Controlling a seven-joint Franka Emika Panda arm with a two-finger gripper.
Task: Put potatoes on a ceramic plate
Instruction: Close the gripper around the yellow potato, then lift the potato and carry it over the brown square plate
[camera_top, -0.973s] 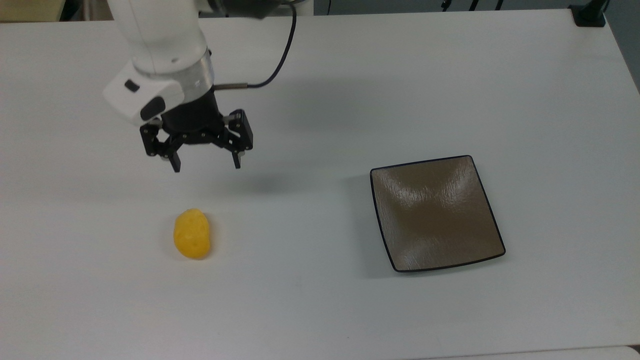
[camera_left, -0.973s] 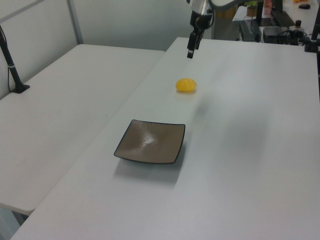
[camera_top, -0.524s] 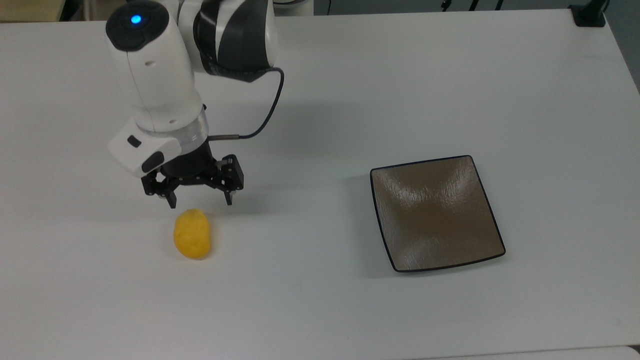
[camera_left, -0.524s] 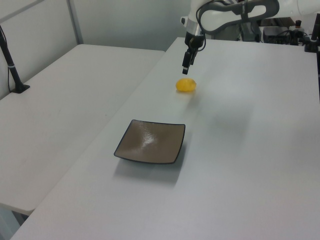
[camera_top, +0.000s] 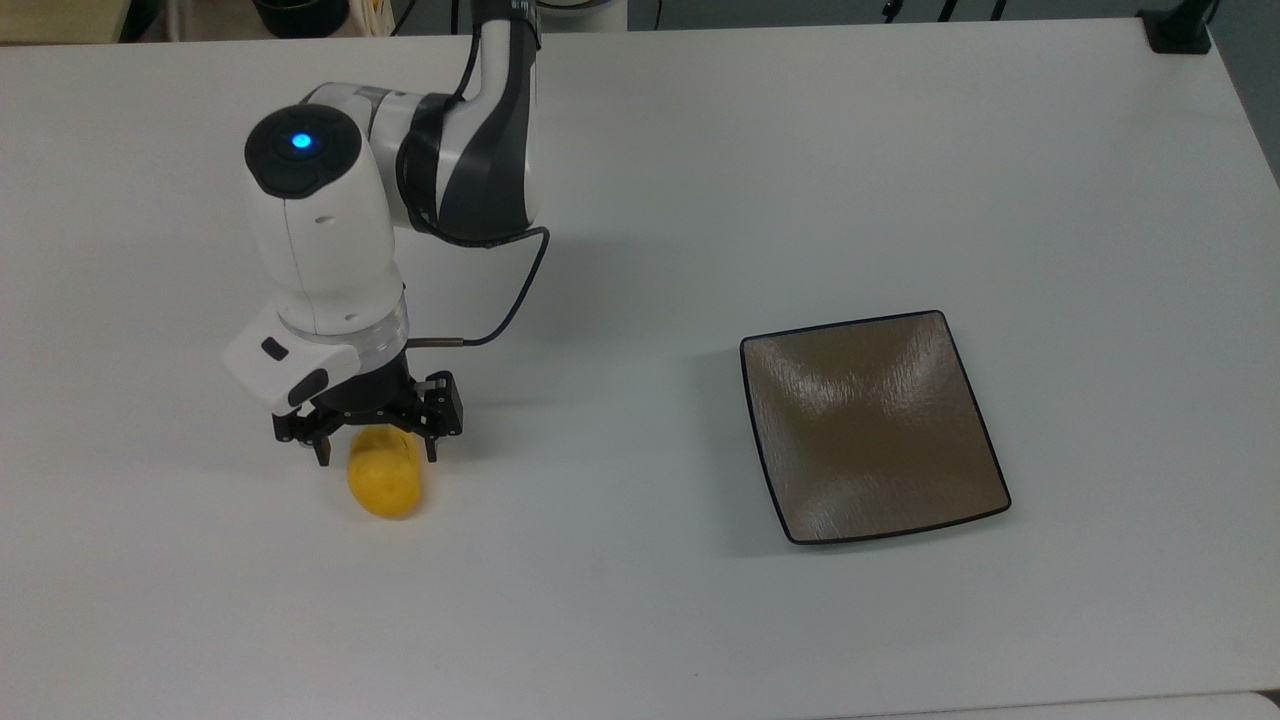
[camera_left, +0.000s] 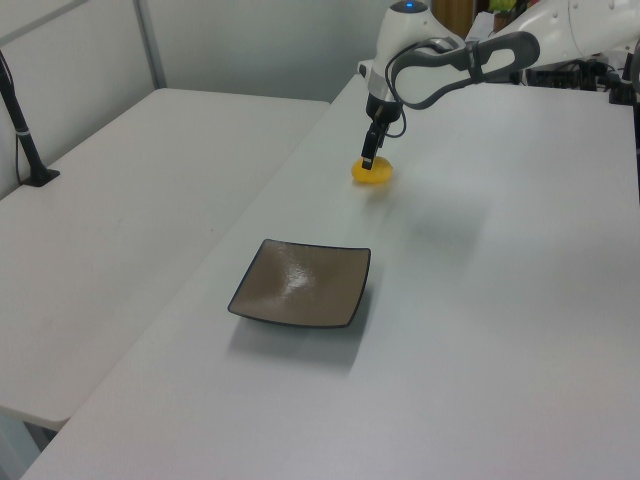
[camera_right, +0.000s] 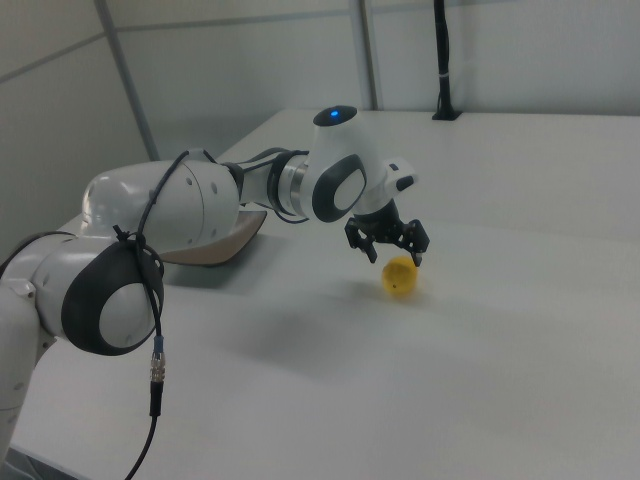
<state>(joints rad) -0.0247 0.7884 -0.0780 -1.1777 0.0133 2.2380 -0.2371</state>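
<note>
The potato (camera_top: 384, 483) is bright yellow with a dimpled skin. The plate (camera_top: 872, 425) is glossy brown-grey, faintly textured, edged by a thin dark rim (perhaps navy; it is hard to tell). The claw (camera_top: 377, 456) is black, under a white arm (camera_top: 320, 250) with dark grey joints and a blue light on top. The tabletop (camera_top: 800, 150) is plain white.

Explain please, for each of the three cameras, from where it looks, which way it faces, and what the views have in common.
Top view: overhead, looking down at the white table; shows wrist and open gripper over the potato, plate at the top view's right.
Left view: raised at the plate's end, facing along the table to the arm.
Right view: raised beside the arm's base, facing outward; big links in front, potato beyond.
All share the potato and gripper.
</note>
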